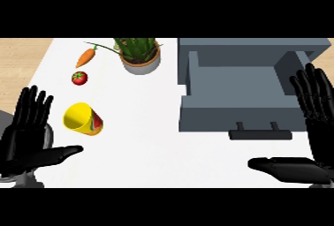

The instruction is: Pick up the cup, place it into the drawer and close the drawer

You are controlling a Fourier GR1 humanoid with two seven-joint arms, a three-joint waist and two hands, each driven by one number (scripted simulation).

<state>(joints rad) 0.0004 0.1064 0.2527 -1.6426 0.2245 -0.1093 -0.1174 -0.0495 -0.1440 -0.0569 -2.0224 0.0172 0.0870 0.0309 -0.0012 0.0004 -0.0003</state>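
White counter (157, 132) under everything. Yellow cup with red-patterned side (83, 118) standing upright at nine o'clock, apart from flat, empty left hand (29, 141). Right hand (313, 132) likewise spread, beside open grey drawer (238, 88). Risk: could tip toward red tomato (79, 78) if nudged.

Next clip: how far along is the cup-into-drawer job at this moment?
Nothing looks done yet. The cup stands upright on the counter, apart from both hands. The drawer stands open with nothing visible inside. Nothing is in hand: the left hand and the right hand are both open, fingers straight. Left to do: grasp the cup, put it in the drawer, push the drawer shut.
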